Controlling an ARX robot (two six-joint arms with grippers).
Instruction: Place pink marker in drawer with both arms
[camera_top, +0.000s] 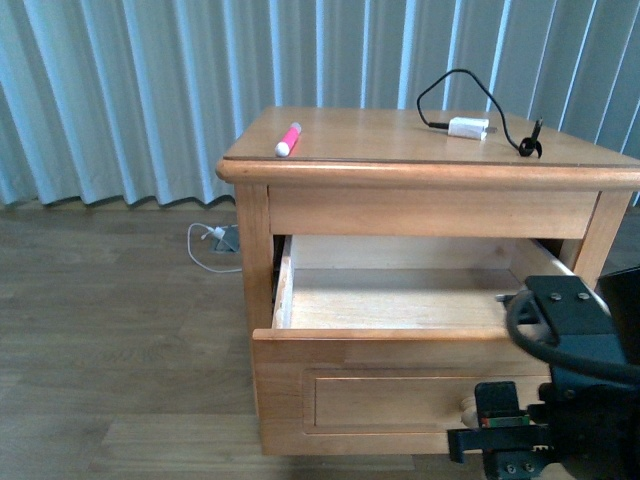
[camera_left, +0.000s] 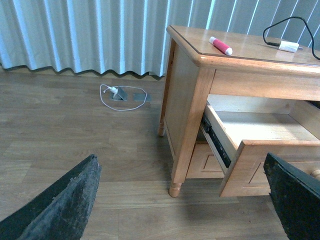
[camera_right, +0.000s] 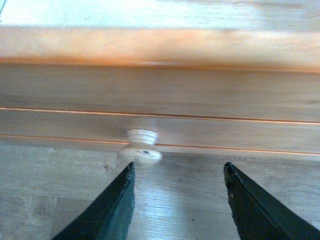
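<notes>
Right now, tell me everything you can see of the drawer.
The drawer is honey-coloured wood with a recessed panel front, one round pale knob and a paler wood interior. It stands pulled well out of the nightstand, level, with a dark side runner showing in the left wrist view. No object shows in the visible part of its inside. The right gripper is open just in front of the knob, not closed on it; whether it touches cannot be told.

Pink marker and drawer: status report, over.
Left gripper open, empty. Right gripper open, beside round pale knob. Short pink marker lying on wooden nightstand top, untouched. Honey-coloured wooden drawer stands open, nothing seen in the way.
</notes>
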